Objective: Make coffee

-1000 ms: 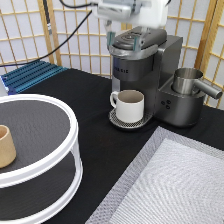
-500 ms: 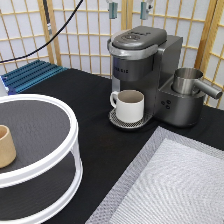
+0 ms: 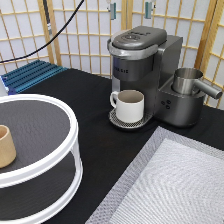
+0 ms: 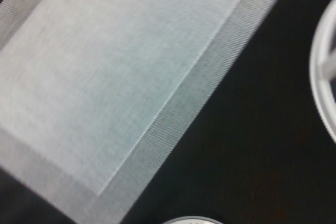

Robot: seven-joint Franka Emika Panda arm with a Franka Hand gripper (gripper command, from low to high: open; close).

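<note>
Shoji screens [image 3: 30,30] backed a black table [image 3: 90,95]. At its 1 o'clock stood the coffee machine [image 3: 142,65], lid shut, with 1 cream mug [image 3: 129,105] under its spout. The claw's fingertips showed at the top edge of the exterior view, spread open; no coffee pod showed. Risk, as I judged it: a blind descent could clip the white tiered stand [image 3: 37,145] or the grey mat [image 3: 175,185].

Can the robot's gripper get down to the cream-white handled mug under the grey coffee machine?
Probably not from straight above. The cream-white handled mug sits on the drip tray with the grey coffee machine's head overhanging it; only its front looks open. The gripper's fingertips are at the top of the exterior view.
</note>
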